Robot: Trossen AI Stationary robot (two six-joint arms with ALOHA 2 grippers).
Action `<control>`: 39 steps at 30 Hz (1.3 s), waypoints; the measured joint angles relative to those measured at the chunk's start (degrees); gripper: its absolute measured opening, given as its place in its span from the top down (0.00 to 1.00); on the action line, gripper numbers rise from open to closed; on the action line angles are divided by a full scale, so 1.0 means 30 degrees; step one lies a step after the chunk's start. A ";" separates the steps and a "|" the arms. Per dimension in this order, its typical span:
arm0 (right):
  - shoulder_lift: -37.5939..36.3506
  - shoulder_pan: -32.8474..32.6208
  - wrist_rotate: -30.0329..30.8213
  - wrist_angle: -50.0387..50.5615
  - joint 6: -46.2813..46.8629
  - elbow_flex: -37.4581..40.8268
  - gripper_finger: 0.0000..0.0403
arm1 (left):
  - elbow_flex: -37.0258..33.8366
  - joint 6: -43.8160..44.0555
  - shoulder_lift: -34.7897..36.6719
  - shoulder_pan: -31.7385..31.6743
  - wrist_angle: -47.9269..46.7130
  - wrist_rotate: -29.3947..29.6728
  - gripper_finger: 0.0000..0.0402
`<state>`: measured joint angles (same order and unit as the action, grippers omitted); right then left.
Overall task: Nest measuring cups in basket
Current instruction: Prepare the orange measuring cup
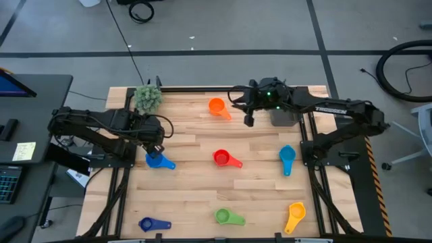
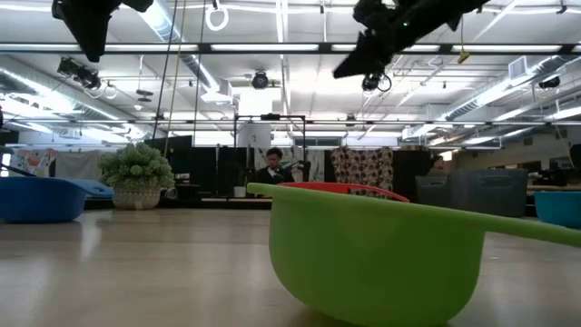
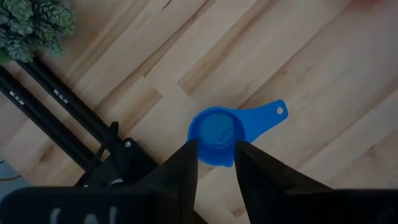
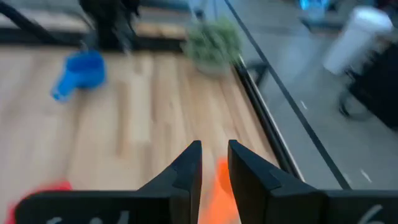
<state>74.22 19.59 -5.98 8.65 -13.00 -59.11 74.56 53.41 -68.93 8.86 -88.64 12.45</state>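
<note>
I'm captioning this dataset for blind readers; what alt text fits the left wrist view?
The left gripper hangs open well above a blue measuring cup lying on the wooden table, its handle pointing away. A fuzzy green plant sits at one corner.

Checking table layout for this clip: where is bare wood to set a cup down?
Bare wood lies between the orange cup, red cup and left blue cup, and between the red cup and green cup. Crowded: the far right corner, around the basket.

No lettering anywhere is clear enough to read.
</note>
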 joint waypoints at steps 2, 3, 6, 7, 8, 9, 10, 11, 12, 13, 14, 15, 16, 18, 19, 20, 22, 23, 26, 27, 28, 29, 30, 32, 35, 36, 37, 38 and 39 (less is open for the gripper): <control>0.0614 -0.0442 -0.0640 -0.1477 0.0501 0.0000 0.79 | 0.0000 0.0000 0.0000 0.0000 -0.0138 0.0000 0.72; 0.0910 -0.0667 -0.0974 -0.2087 0.0716 0.0000 0.80 | 0.0000 -0.0009 0.0000 0.0000 -0.0293 -0.0007 0.72; 0.1707 -0.1529 -0.1319 -0.3345 0.0832 0.0000 0.80 | 0.0000 -0.0375 0.0011 0.0000 -0.0459 -0.0004 0.72; 0.1961 -0.1861 -0.1298 -0.3452 0.0840 -0.0101 0.80 | -0.0001 -0.0597 0.0065 0.0000 -0.0452 -0.0046 0.72; 0.2236 -0.2232 -0.1058 -0.3317 0.0847 -0.0362 0.80 | -0.0015 -0.1019 0.0149 0.0000 -0.0447 -0.0211 0.72; 0.2546 -0.2590 -0.0733 -0.3186 0.0846 -0.0706 0.80 | -0.0015 -0.1348 0.0244 0.0000 -0.0474 -0.0400 0.72; 0.2866 -0.2949 -0.0347 -0.2996 0.0847 -0.1121 0.80 | -0.0015 -0.1678 0.0362 0.0000 -0.0485 -0.0670 0.72; 0.3235 -0.3327 0.0024 -0.2756 0.0847 -0.1591 0.80 | -0.0015 -0.2052 0.0422 0.0000 -0.0462 -0.0926 0.72; 0.3678 -0.3700 0.0378 -0.2649 0.0892 -0.2108 0.80 | -0.0015 -0.2437 0.0518 0.0005 -0.0461 -0.1108 0.72; 0.4141 -0.4058 0.0723 -0.2598 0.0989 -0.2641 0.80 | -0.0015 -0.2619 0.0670 0.0070 -0.0444 -0.1244 0.72; 0.4691 -0.4409 0.0993 -0.2553 0.1164 -0.3227 0.80 | -0.0015 -0.2714 0.0824 0.0171 -0.0457 -0.1344 0.72; 0.5273 -0.4742 0.1368 -0.2581 0.1458 -0.3859 0.80 | -0.0015 -0.2902 0.1012 0.0251 -0.0487 -0.1472 0.72; 0.5827 -0.5015 0.1772 -0.2552 0.1880 -0.4462 0.80 | -0.0015 -0.3044 0.1226 0.0357 -0.0459 -0.1660 0.72; 0.6978 -0.5472 0.2783 -0.2418 0.2762 -0.5702 0.80 | -0.0007 -0.3088 0.1546 0.0621 -0.0475 -0.1770 0.72; 0.7544 -0.5620 0.3346 -0.1967 0.3076 -0.6326 0.80 | -0.0008 -0.3019 0.1719 0.0780 -0.0447 -0.1763 0.72; 0.8059 -0.5705 0.4025 -0.1362 0.3350 -0.6942 0.80 | -0.0007 -0.2905 0.1887 0.0909 -0.0470 -0.1745 0.72; 0.9089 -0.5781 0.5715 0.0210 0.4181 -0.8125 0.80 | -0.0007 -0.2477 0.2250 0.1209 -0.0458 -0.1720 0.72; 0.9510 -0.5776 0.6544 0.1109 0.4812 -0.8677 0.80 | -0.0007 -0.2275 0.2381 0.1356 -0.0476 -0.1695 0.72; 1.0673 -0.5745 0.8201 0.3761 0.6680 -1.0041 0.80 | -0.0007 -0.2011 0.2734 0.1764 -0.0468 -0.1579 0.72; 1.1015 -0.5710 0.8524 0.4682 0.6887 -1.0382 0.80 | -0.0007 -0.2011 0.2849 0.1881 -0.0463 -0.1566 0.72; 1.1355 -0.5669 0.8657 0.5272 0.6862 -1.0673 0.80 | -0.0007 -0.2011 0.2915 0.2004 -0.0461 -0.1566 0.72; 1.1674 -0.5628 0.8653 0.5798 0.6603 -1.0896 0.80 | -0.0007 -0.2011 0.2936 0.2084 -0.0475 -0.1537 0.72; 1.1954 -0.5596 0.8613 0.6218 0.6278 -1.1065 0.80 | -0.0007 -0.2011 0.2929 0.2132 -0.0476 -0.1537 0.72; 1.2380 -0.5550 0.8546 0.6689 0.5951 -1.1285 0.80 | -0.0007 -0.2001 0.2900 0.2219 -0.0440 -0.1530 0.72; 1.2696 -0.5188 0.8818 0.7118 0.6668 -1.1368 0.80 | -0.0007 -0.1388 0.2872 0.2259 -0.0458 -0.1426 0.72; 1.2771 -0.5046 0.9093 0.7136 0.6972 -1.1373 0.80 | -0.0007 -0.1093 0.2849 0.2261 -0.0441 -0.1284 0.72; 1.2808 -0.4887 0.9420 0.7315 0.7063 -1.1373 0.80 | -0.0007 -0.0786 0.2849 0.2259 -0.0448 -0.1184 0.72; 1.2814 -0.4753 0.9950 0.7501 0.6953 -1.1366 0.80 | -0.0007 -0.0434 0.2856 0.2259 -0.0461 -0.1107 0.72; 1.2801 -0.4626 1.0444 0.7396 0.6669 -1.1373 0.80 | -0.0007 -0.0215 0.2871 0.2259 -0.0461 -0.1056 0.72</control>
<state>112.62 5.71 25.35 30.84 7.01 -93.23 74.54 52.76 -60.31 15.64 -90.02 9.28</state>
